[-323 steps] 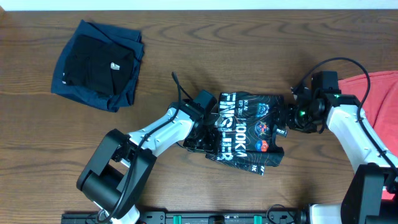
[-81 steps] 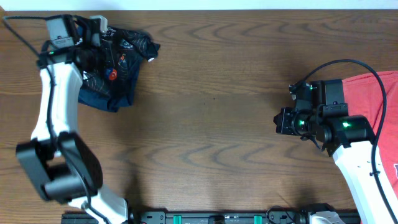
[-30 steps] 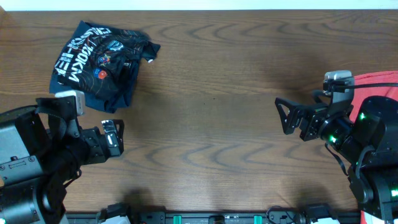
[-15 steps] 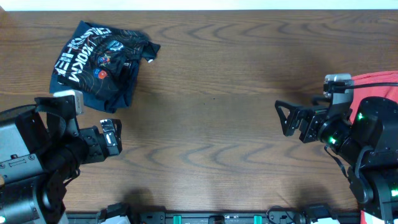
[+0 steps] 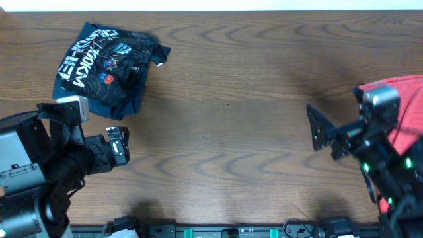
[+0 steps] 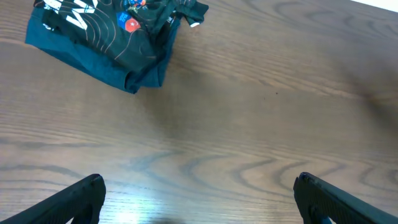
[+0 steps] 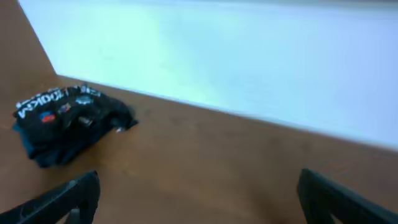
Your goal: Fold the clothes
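Now my left gripper [image 6: 199, 196] hangs wide open and empty above the wooden table [image 5: 231, 99], and my right gripper [image 7: 198, 198] is spread just as wide, holding nothing. The folded black jersey [image 5: 102, 58] lies on a navy garment [image 5: 122, 106] at the far left corner, well apart from both; a red shirt [image 5: 404, 109] lies at the right edge.
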Tool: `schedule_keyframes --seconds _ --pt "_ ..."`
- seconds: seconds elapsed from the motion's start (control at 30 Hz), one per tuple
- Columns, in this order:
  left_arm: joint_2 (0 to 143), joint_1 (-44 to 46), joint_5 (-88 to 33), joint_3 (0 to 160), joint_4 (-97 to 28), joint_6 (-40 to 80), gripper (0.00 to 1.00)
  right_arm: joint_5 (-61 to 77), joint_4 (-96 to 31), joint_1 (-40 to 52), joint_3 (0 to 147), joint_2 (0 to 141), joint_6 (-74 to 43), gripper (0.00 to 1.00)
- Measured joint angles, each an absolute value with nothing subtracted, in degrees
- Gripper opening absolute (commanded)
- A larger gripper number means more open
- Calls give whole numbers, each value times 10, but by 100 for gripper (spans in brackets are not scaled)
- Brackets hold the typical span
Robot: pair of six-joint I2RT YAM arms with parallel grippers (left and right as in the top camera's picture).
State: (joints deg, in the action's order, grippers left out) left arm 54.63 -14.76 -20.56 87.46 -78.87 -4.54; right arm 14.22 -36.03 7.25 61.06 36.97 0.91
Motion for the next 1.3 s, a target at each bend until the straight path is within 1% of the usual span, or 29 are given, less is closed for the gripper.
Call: schedule_keyframes --seconds 0.1,0.37,0.6,0.73,0.93,1.03,1.3 --pt "546 -148 -206 875 -789 -45 98 142 -345 72 549 322 30 99" --pt "546 -148 -206 875 -789 -45 98 139 -244 72 293 179 40 99" --pt "547 -148 -206 875 -789 -45 98 139 -226 72 157 31 40 99" --pt "546 -148 -206 875 -789 -45 98 139 -205 72 116 11 40 99" --pt "546 -148 -206 875 -789 -45 98 141 -121 72 41 9 37 99" --pt "546 -148 -206 875 -789 -45 98 145 -102 72 38 8 36 99" --pt "546 -148 -206 875 -789 -45 98 146 -102 72 37 8 36 99"
